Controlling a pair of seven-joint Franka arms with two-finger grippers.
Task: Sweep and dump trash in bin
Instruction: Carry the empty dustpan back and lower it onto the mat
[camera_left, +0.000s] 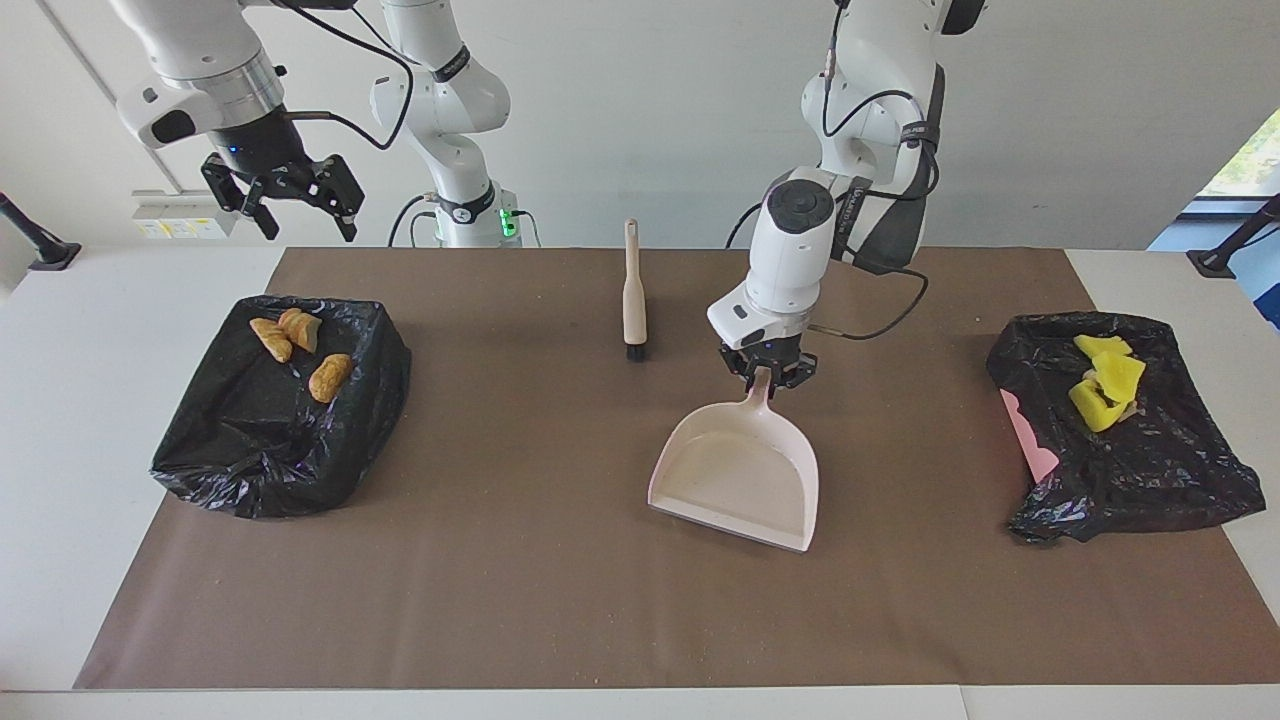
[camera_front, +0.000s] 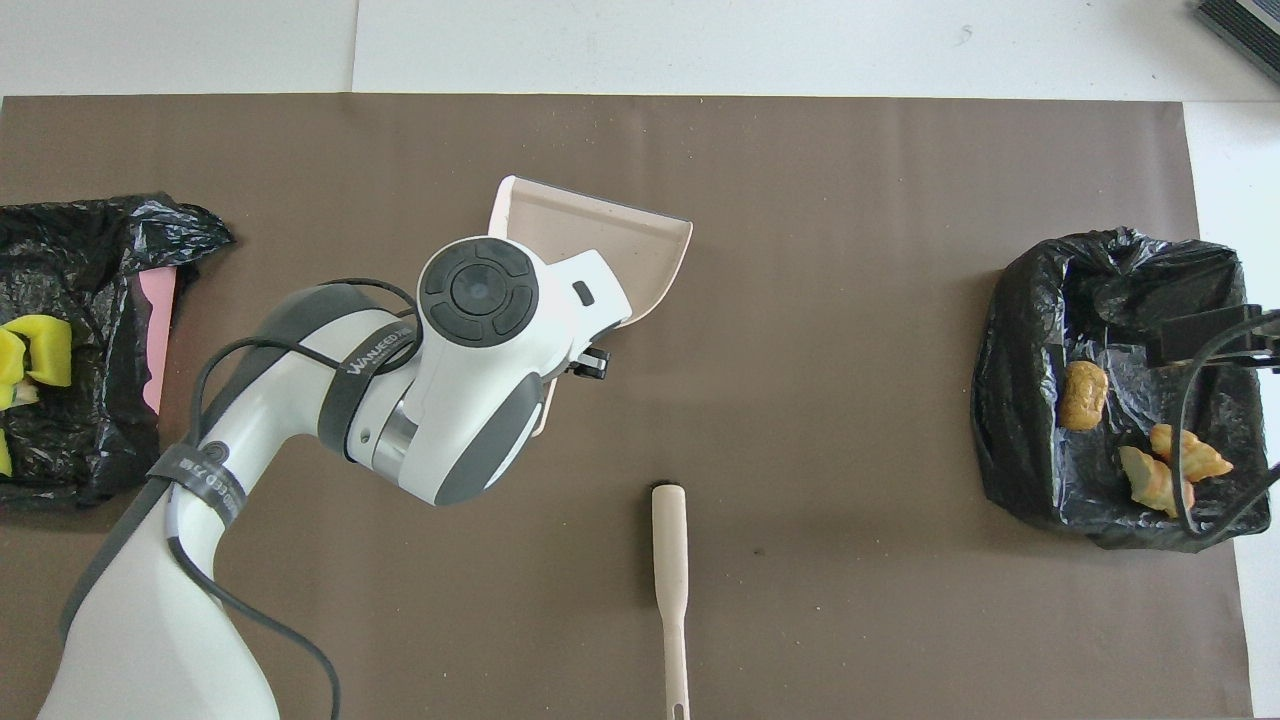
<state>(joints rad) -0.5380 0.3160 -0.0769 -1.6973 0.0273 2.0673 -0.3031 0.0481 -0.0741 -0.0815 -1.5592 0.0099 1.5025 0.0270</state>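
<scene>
Trash in black bags on brown mat, white wall; left tool pinching dustpan, right tool spread.

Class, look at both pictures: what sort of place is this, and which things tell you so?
Most likely a robotics lab set up for a cleaning trial. Two white arms stand at a table covered by a brown mat, the left gripper holds a dustpan, and bag-lined bins hold foam and bread-like scraps.
</scene>
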